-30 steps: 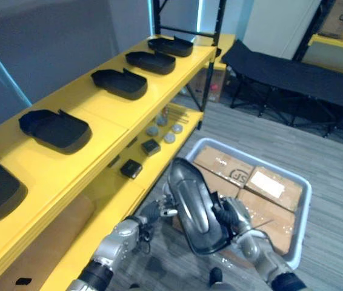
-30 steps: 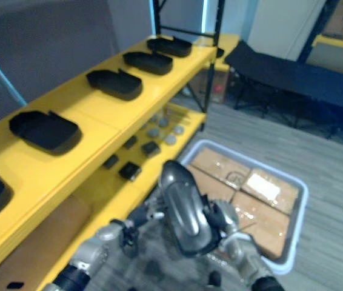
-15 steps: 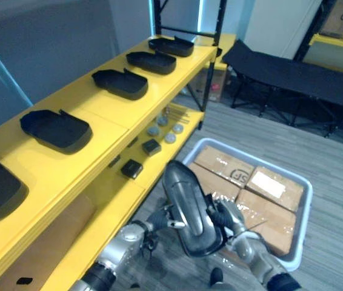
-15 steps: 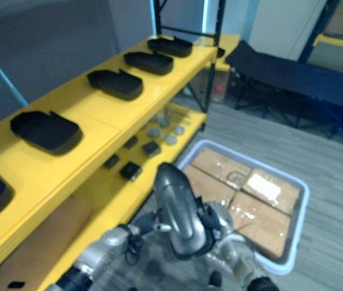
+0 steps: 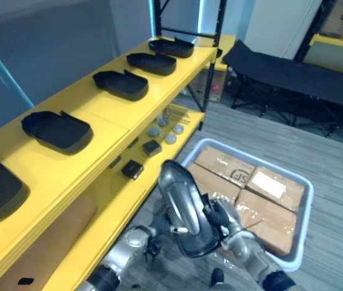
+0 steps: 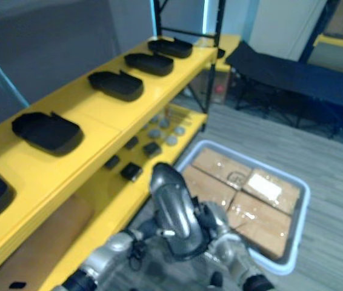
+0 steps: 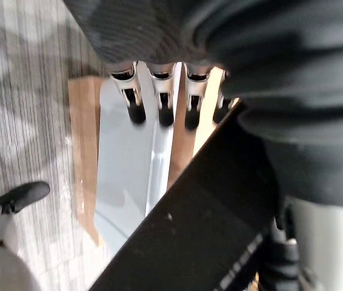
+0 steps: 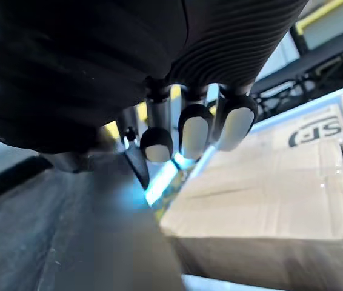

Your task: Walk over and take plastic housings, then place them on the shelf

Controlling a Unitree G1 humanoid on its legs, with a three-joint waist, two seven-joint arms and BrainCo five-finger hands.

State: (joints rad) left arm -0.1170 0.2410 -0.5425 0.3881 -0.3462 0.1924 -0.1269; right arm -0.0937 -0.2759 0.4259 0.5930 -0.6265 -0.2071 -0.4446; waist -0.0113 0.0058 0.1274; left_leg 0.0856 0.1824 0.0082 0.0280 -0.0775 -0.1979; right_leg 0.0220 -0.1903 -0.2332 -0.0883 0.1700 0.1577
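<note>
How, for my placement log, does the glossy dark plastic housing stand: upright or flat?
Roughly upright: housing stands on end, leaning, between left hand and right hand.

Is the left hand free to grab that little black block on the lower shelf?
Probably not: the left hand is steadying the dark housing the right hand grips; the block lies nearby.

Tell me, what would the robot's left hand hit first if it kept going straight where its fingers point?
Likely the pale bin holding cardboard boxes: the left hand aims its straight fingers at it, just past the edge of the black plastic housing the right hand grips. Depth is unclear.
</note>
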